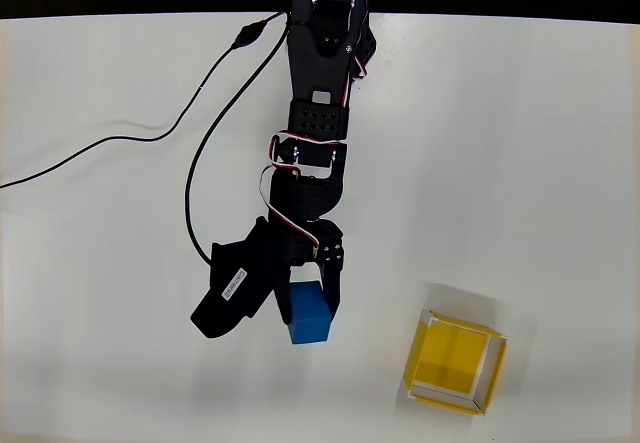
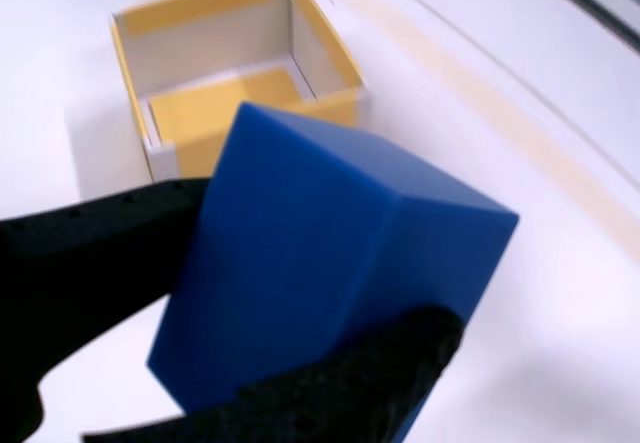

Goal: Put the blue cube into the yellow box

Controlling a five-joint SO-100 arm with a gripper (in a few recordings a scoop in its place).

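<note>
2 black fingers of the gripper (image 1: 308, 298) clamp the matte bright-blue cube (image 1: 309, 314) over the white worktop (image 1: 520, 163), left of the open-topped yellow box (image 1: 455, 361) with pale walls.

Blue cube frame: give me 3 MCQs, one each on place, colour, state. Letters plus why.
1. In the overhead view, the yellow box lies where from the blue cube?
A. upper left
B. lower right
C. directly above

2. What colour is the box's floor?
A. yellow
B. green
C. red

3. What is the gripper doing?
A. open above the box
B. shut on nothing
C. shut on the blue cube

Key:
1 B: the box sits right of the cube and slightly lower, apart from it.
2 A: the wrist view shows a yellow floor inside pale walls.
3 C: black fingers press the cube from both sides in the wrist view.
</note>
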